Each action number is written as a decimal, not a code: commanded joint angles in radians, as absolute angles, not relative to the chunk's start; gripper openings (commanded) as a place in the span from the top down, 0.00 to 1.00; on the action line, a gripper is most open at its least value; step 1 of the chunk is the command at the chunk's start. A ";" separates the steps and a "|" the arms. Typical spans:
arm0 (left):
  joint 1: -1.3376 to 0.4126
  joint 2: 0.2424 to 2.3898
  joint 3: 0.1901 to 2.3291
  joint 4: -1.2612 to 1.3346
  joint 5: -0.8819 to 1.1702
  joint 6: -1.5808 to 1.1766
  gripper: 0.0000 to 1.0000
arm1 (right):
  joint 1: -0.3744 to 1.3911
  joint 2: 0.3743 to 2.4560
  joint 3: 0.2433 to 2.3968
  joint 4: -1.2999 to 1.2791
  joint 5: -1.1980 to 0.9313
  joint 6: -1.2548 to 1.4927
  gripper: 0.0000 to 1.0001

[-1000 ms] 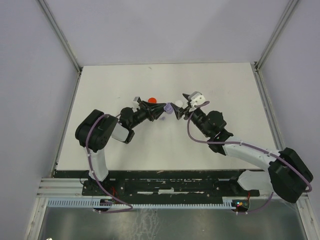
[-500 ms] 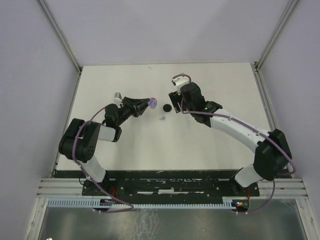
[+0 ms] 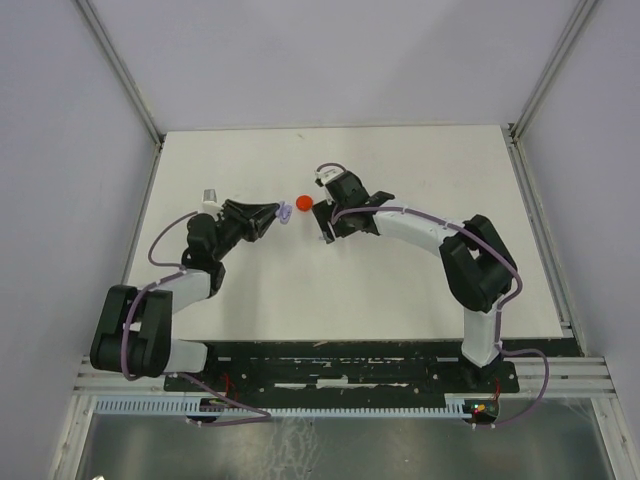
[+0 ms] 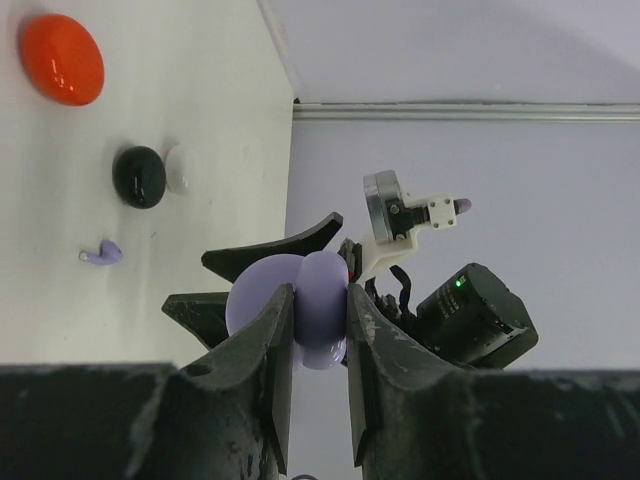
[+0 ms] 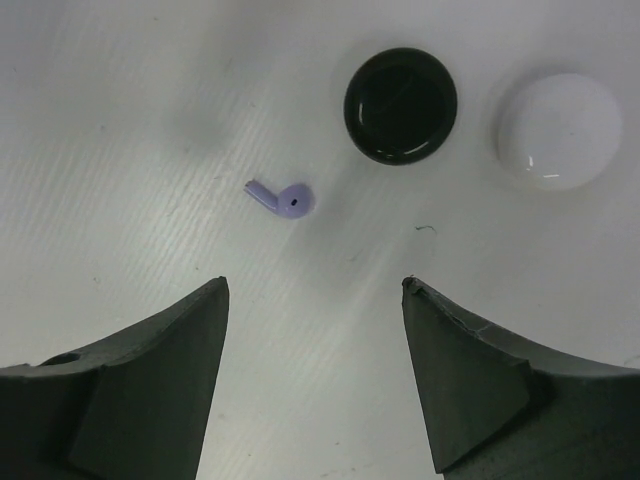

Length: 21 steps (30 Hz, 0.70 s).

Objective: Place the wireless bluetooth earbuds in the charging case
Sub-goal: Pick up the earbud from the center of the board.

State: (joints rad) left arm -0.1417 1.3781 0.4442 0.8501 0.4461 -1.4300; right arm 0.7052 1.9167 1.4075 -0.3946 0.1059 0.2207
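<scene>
On the table below the wide-open right gripper (image 5: 313, 290) lies the lavender earbud (image 5: 285, 199); left gripper (image 4: 318, 300) clamps the lavender case (image 4: 255, 300). Risk — off-centre close flicks the tiny bud twd the black disc (image 5: 400, 105).

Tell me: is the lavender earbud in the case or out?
Out: the lavender earbud lies on the table, the case in the left gripper.

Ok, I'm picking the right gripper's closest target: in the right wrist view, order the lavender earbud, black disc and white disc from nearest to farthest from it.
1. lavender earbud: just ahead of the open right gripper, slightly left of centre.
2. black disc: farther ahead, towards the right.
3. white disc: far right, beyond the black one.
</scene>
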 commanded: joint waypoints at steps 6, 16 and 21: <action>-0.083 1.262 0.399 0.786 0.437 -1.351 0.97 | 0.725 2.031 1.554 -0.288 -0.065 0.248 0.22; -0.038 1.228 0.387 0.758 0.467 -1.348 0.97 | 0.740 2.183 1.697 -0.319 -0.097 0.253 0.23; -0.028 1.225 0.381 0.756 0.473 -1.350 0.97 | 0.743 2.206 1.701 -0.317 -0.107 0.255 0.23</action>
State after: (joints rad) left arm -0.0387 1.2533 0.3855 0.7341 0.4519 -1.3891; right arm 0.7338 2.1933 1.6531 -0.3344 -0.0868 0.2432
